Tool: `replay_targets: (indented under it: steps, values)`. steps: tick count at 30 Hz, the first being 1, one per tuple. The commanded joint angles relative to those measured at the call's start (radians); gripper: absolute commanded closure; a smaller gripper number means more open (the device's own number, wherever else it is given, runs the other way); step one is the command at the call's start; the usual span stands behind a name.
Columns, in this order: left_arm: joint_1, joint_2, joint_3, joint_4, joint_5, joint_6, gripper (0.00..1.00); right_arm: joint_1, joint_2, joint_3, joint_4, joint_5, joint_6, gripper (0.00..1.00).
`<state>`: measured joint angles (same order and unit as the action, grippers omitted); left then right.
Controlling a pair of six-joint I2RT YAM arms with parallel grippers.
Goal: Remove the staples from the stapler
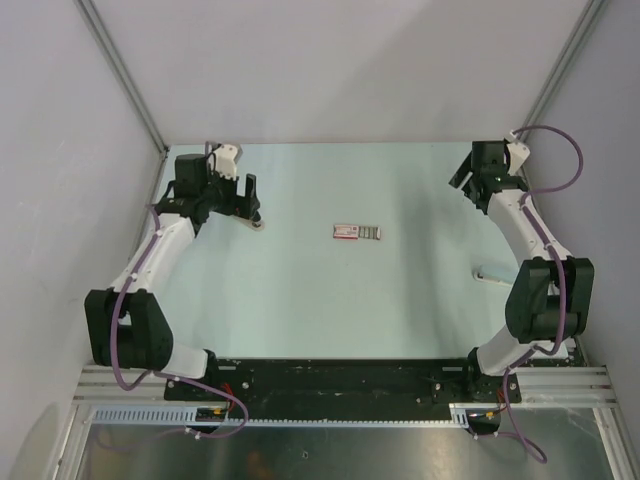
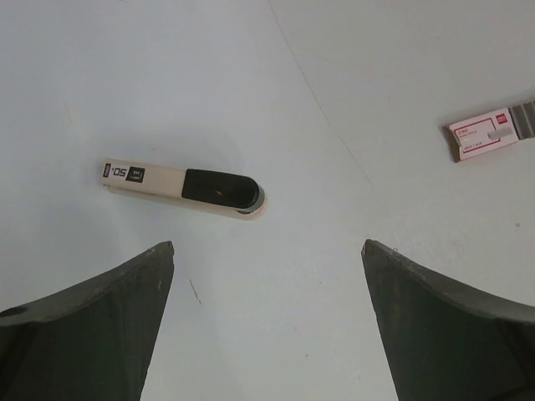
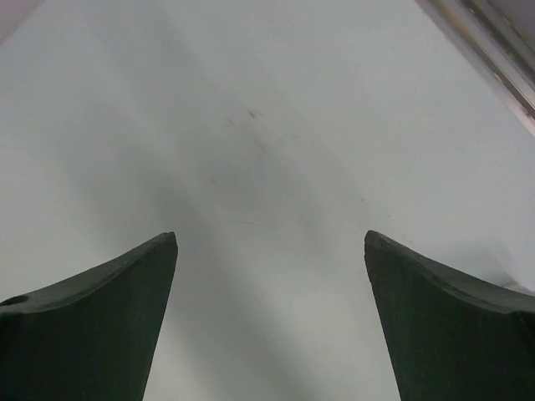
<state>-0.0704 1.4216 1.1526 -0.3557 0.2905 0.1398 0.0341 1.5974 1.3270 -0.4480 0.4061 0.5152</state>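
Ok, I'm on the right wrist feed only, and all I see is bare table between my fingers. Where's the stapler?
Observer: The stapler lies flat on the table at the far left, just ahead of the left gripper, well away from your arm.
Operator: Is the left holding it?
Observer: No. The left gripper is open and its fingers are clear of the stapler.
Operator: Anything else out there?
Observer: A red-and-white packet lies mid-table, to the right of the stapler and apart from it.
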Motion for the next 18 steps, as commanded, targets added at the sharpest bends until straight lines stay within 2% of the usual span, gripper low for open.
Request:
replay_targets:
  steps: [1, 8, 18]
  values:
    - [-0.007, 0.013, 0.036, -0.006, 0.002, 0.009, 0.01, -0.023, 0.036, 0.041, -0.147, 0.107, 0.105, 0.01]
    - [-0.006, 0.027, 0.030, -0.006, 0.013, 0.014, 0.00, -0.107, 0.104, 0.022, -0.529, 0.139, 0.369, 0.01]
    - [-0.006, 0.012, 0.007, -0.007, 0.057, 0.017, 0.01, -0.106, 0.019, -0.137, -0.552, 0.086, 0.431, 0.01]
